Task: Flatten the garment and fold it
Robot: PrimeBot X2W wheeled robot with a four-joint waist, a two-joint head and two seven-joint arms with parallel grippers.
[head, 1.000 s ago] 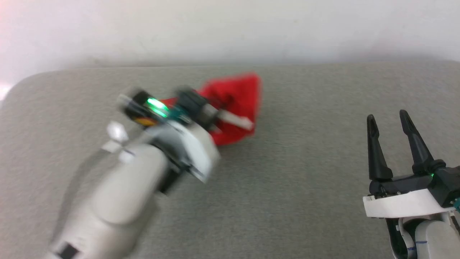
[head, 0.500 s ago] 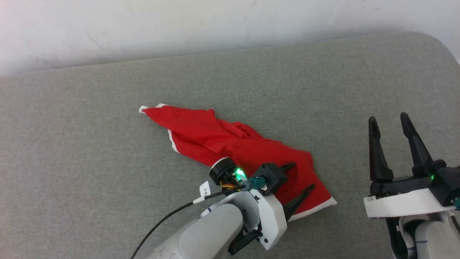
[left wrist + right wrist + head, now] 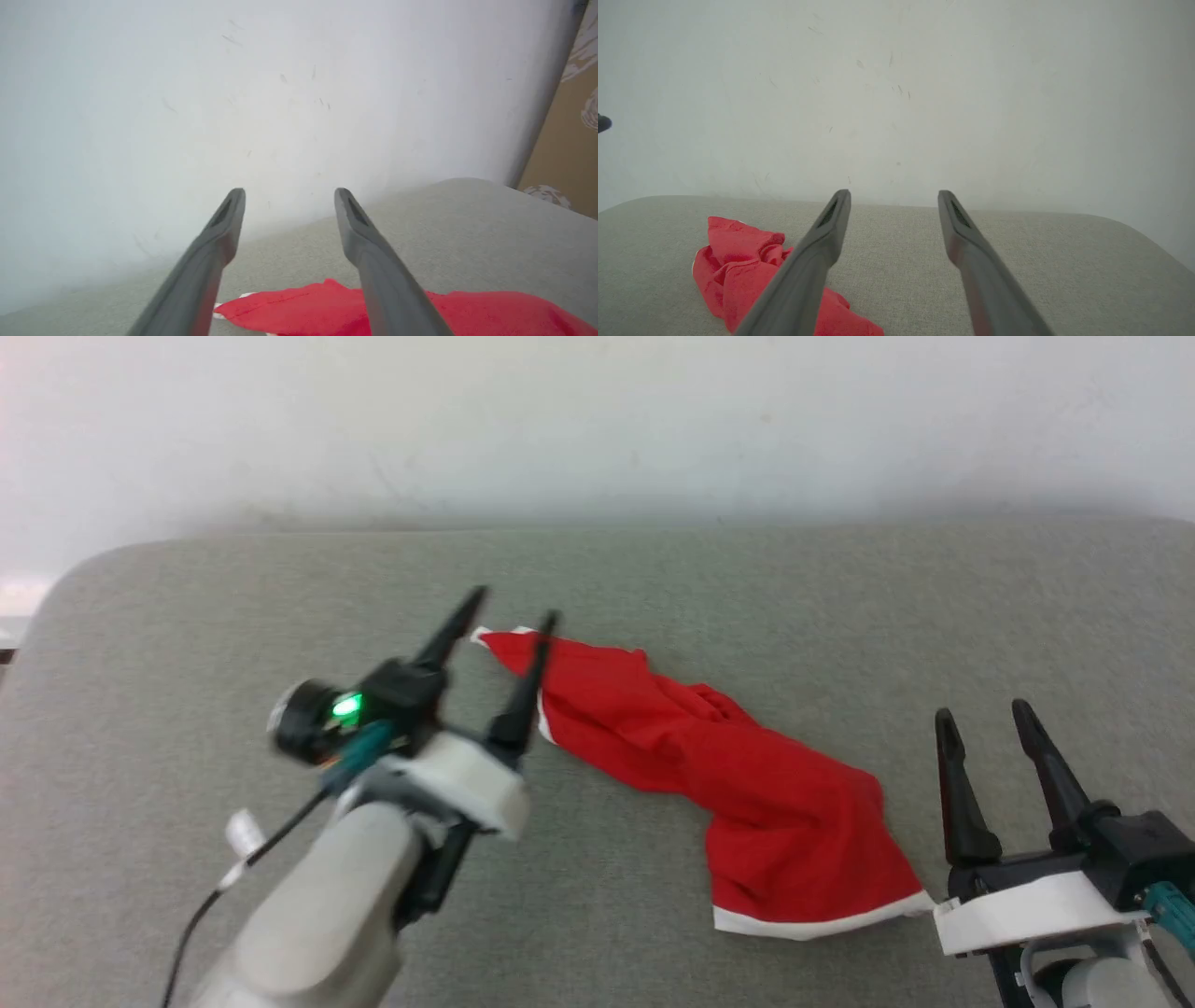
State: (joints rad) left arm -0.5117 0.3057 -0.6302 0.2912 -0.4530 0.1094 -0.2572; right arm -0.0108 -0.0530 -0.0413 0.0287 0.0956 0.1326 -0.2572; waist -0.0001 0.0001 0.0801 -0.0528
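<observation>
Now garment (image 3: 775,803) rumpled on grey pad (image 3: 653,952) — L gripper (image 3: 516,602), R gripper (image 3: 982,709) spread, empty

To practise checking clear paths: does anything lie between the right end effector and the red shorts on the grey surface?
Nothing visible does. Only bare grey surface separates the open right end effector from the red shorts, whose white hem ends close beside it.

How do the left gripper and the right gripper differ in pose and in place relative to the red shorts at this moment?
The left gripper leans toward the right in the head view, while the right gripper points almost straight up that view. The left gripper is at the far, white-edged corner of the red shorts; the right gripper stands beside their near white hem. Both grippers are open and hold nothing.
</observation>
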